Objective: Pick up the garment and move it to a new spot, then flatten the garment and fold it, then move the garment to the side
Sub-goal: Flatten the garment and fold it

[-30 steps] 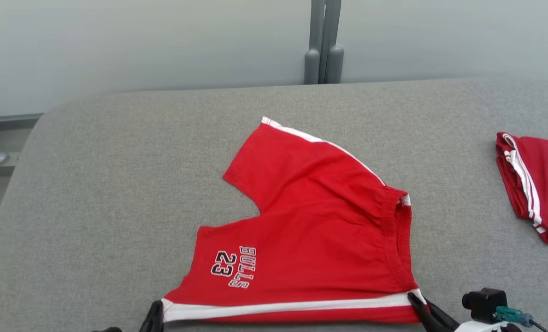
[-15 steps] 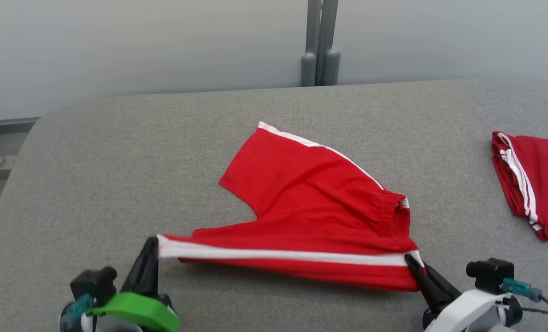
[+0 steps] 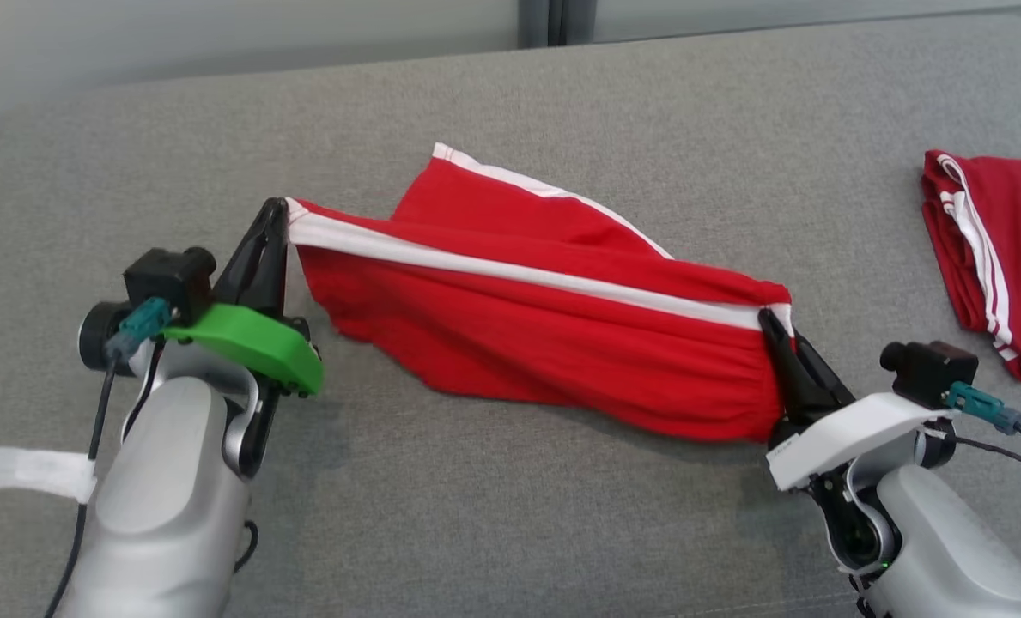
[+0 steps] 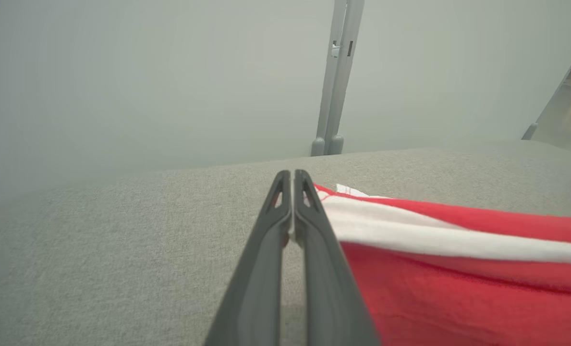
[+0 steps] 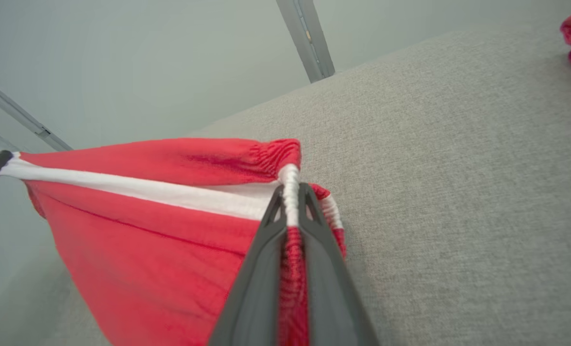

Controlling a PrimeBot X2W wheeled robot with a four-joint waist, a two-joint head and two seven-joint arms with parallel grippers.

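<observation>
We stretch the red shorts [image 3: 544, 343] over the grey surface [image 3: 476, 498]!
Our left gripper [image 3: 277, 209] pinches the hem corner, our right gripper [image 3: 767, 318] clamps the waistband, white stripe [image 3: 519, 273] taut between.

Garment [image 3: 544, 343] partly lifted off table [image 3: 476, 515], folded pile [image 3: 999, 249] rightward.

My left gripper [image 3: 275, 209] points up and away from me on the left, its two dark fingers pressed flat together on a corner of the garment [image 3: 544, 335]. My right gripper [image 3: 766, 316] leans in toward it from the lower right, fingers clamped tight on the waistband end. My left forearm [image 3: 167, 489] carries a green wrist cover [image 3: 252, 343], my right forearm [image 3: 948, 549] a white wrist cover [image 3: 845, 433]
</observation>
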